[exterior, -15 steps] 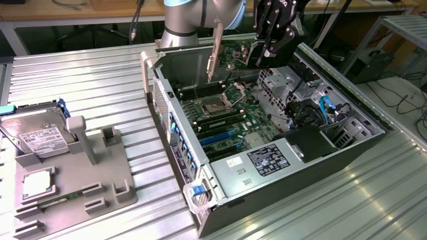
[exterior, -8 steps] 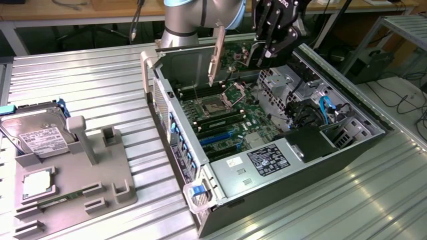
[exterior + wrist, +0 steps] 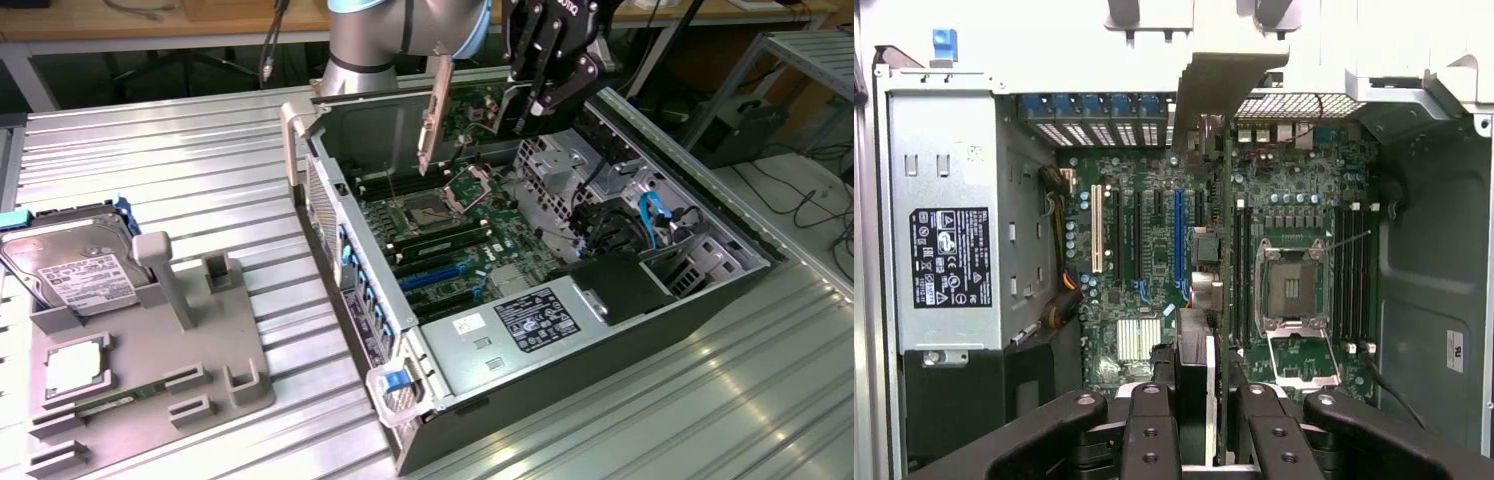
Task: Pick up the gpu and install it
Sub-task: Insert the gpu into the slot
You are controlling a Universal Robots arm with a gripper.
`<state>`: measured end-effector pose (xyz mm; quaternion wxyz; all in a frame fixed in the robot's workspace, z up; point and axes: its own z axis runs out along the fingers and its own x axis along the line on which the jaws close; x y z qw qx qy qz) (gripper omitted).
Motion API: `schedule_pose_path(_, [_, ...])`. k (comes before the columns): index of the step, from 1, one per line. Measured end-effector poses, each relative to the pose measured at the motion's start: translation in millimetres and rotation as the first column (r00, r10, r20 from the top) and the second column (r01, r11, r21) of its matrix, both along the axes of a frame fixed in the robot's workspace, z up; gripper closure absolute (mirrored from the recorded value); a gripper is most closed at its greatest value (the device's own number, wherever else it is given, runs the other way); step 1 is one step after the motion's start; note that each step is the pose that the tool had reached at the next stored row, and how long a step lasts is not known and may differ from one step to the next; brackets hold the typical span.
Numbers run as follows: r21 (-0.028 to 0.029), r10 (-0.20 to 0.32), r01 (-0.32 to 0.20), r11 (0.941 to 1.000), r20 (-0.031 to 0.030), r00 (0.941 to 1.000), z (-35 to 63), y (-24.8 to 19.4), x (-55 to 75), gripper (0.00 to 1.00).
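The gripper (image 3: 529, 112) hangs in the upper middle of the exterior view, clenched on the gpu (image 3: 478, 106). It holds the card on edge above the open computer case (image 3: 694, 300), clear of the boards below. The card's long silver bracket (image 3: 434, 120) points down toward the motherboard (image 3: 461, 235), its lower tip over the area just beyond the bare CPU socket (image 3: 434, 210).

From the wrist camera the card is seen edge-on between the two black fingers (image 3: 1151, 425), with the bracket (image 3: 1226, 88) at its far end. It lines up between the blue expansion slot (image 3: 1178, 245) and the memory slots beside the socket (image 3: 1292, 290).

The power supply (image 3: 534, 320), with its black label, fills the case's near corner in the lower middle of the exterior view.

At the exterior view's left, on the ribbed metal table (image 3: 174, 170), a grey parts fixture (image 3: 200, 350) carries a hard drive (image 3: 67, 265) with a white label and a square silver chip (image 3: 75, 365).
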<state>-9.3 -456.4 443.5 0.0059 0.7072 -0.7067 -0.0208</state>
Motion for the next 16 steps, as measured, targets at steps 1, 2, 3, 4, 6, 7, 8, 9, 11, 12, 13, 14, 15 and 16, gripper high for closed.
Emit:
schedule_pose_path(1, [-0.0001,0.001,-0.001,1.0000,0.0000,1.0000,-0.1,0.0,0.0,0.72])
schedule_pose_path(2, [0.0000,0.002,-0.002,1.0000,0.0000,1.0000,-0.3,0.0,0.0,0.72])
schedule_pose_path(3, [0.0001,0.002,-0.002,1.0000,0.0000,1.0000,-0.6,0.1,0.0,0.72])
schedule_pose_path(4, [-0.0005,0.003,-0.003,1.0000,-0.0001,1.0000,-1.0,0.0,0.0,0.72])
schedule_pose_path(6, [-0.0005,0.005,-0.005,1.0000,0.0000,1.0000,-1.9,0.0,0.0,0.72])
schedule_pose_path(7, [-0.0006,0.006,-0.006,1.0000,0.0000,1.0000,-2.3,0.0,0.0,0.72])
schedule_pose_path(8, [-0.0005,0.007,-0.007,1.0000,0.0000,1.0000,-2.7,0.0,0.0,0.72])
schedule_pose_path(9, [-0.0005,0.008,-0.008,1.0000,0.0000,1.0000,-3.1,0.0,0.0,0.72])
schedule_pose_path(11, [-0.0006,0.009,-0.009,1.0000,0.0000,1.0000,-4.0,0.0,0.0,0.72])
schedule_pose_path(12, [-0.0006,0.009,-0.009,1.0000,0.0000,1.0000,-4.6,0.0,0.0,0.72])
schedule_pose_path(13, [-0.0006,0.009,-0.009,1.0000,0.0000,1.0000,-5.0,0.0,0.0,0.72])
schedule_pose_path(14, [-0.0007,0.009,-0.009,1.0000,0.0000,1.0000,-5.3,0.0,0.0,0.72])
schedule_pose_path(15, [-0.0007,0.010,-0.010,1.0000,0.0000,1.0000,-5.6,0.0,0.0,0.72])
schedule_pose_path(16, [-0.0009,0.010,-0.010,0.9999,0.0000,0.9999,-5.8,0.0,0.0,0.72])
